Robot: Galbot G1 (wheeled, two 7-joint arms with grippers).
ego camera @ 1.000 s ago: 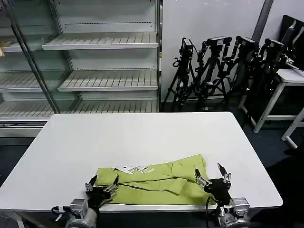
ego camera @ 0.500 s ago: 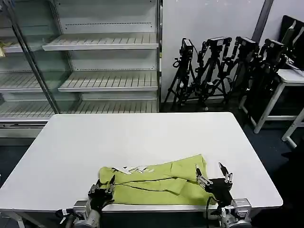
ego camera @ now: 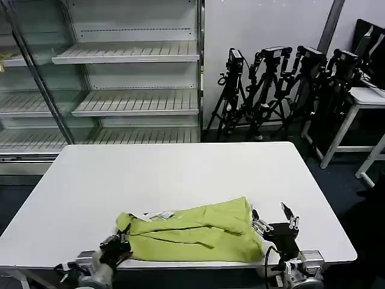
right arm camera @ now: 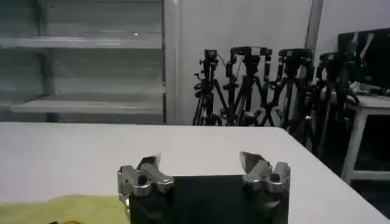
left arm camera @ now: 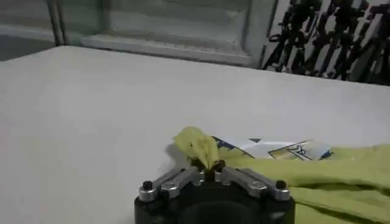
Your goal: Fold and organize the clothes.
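At the lower left of the head view, the left claw (ego camera: 116,248) is pinched on the left corner of the lime shirt (ego camera: 192,238), a tuft of fabric bunched between its fingers. The shirt lies crumpled along the near edge of the white table (ego camera: 180,174), lower centre. At its right end, lower right, the right claw (ego camera: 275,221) is spread wide, gripping nothing

White table (ego camera: 180,174), bare glass-fronted shelving (ego camera: 120,78) behind, black tripods (ego camera: 283,90) against white wall (ego camera: 264,24), dark floor (ego camera: 340,177)
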